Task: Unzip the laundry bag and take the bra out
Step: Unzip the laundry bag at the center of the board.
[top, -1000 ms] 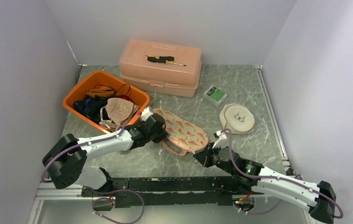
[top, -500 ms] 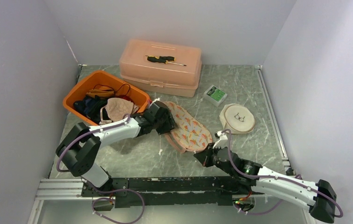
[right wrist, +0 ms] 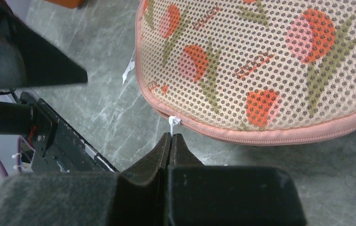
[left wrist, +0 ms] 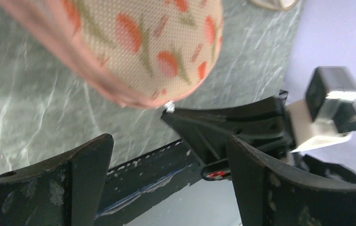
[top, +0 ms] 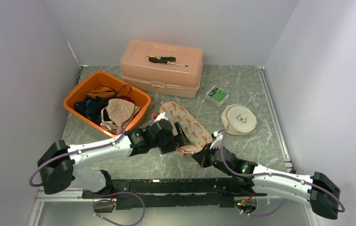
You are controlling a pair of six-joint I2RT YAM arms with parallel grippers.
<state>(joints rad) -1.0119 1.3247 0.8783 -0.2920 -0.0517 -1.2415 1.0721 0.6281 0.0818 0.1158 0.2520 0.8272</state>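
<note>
While left end effector (left wrist: 169, 141) gapes: bag (left wrist: 157, 42) unpinned, may drag toward 5 o'clock.
Right end effector (right wrist: 171, 141): clenched on tab (right wrist: 173, 123); may slip.

1. Laundry bag (right wrist: 260, 70) ran off the right wrist view's top and right edges; contents didn't show through the mesh.
2. Left gripper (top: 176, 137) covered the bag's near-left edge in the top view.
3. Zipper tab (right wrist: 173, 123) sat at the right gripper (right wrist: 171, 135) tips; whether it was actually pinched was too small to tell.

Illegible lettering on laundry bag (right wrist: 260, 61)
</note>
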